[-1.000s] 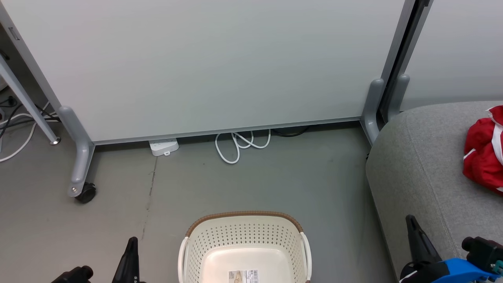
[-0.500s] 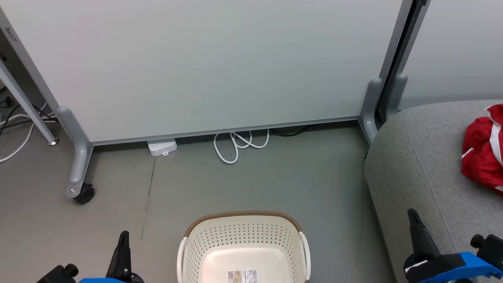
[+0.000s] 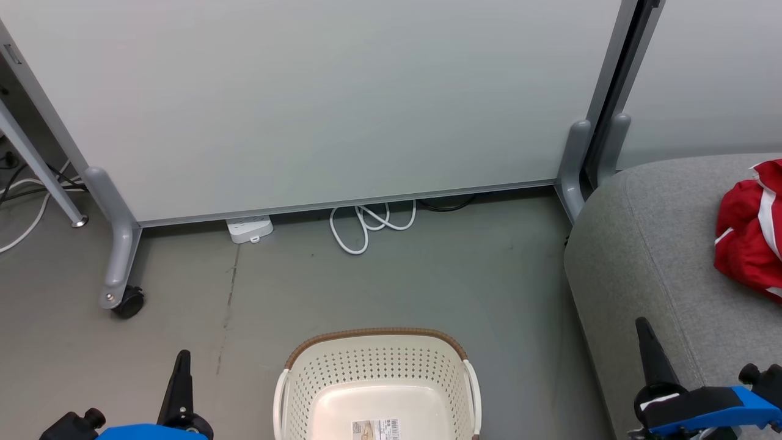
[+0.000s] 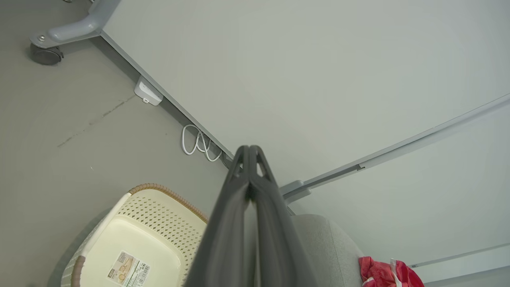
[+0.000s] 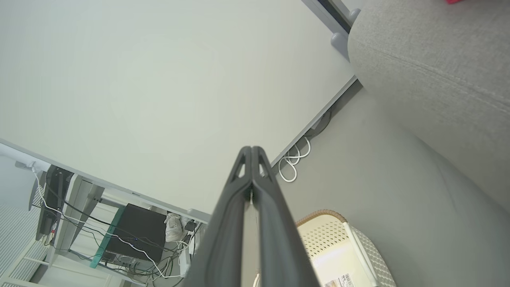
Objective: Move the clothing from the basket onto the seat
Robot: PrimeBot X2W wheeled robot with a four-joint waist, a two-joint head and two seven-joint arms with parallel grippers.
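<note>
The cream basket [image 3: 379, 373] stands on the floor at the bottom centre, with nothing but a label on its bottom; it also shows as the basket [image 4: 147, 235] and the basket [image 5: 342, 255] in the wrist views. Red clothing [image 3: 748, 229] with white stripes lies on the grey seat [image 3: 641, 256] at the right, seen too as the clothing [image 4: 384, 275]. My left gripper [image 3: 182, 360] is shut and holds nothing, left of the basket. My right gripper [image 3: 643, 327] is shut and holds nothing, over the seat's near corner. Both wrist views show the fingers [image 4: 249, 167] and the fingers [image 5: 251, 163] pressed together.
A pale partition panel [image 3: 317, 98] on castor feet [image 3: 125, 299] stands behind the basket. A white power strip [image 3: 249, 229] and a coiled white cable [image 3: 366, 226] lie at its base. Desk legs and cables are at the far left.
Both grippers have moved slightly up in the head view, the left more. The camera has shifted slightly. The basket and clothing have stayed put.
</note>
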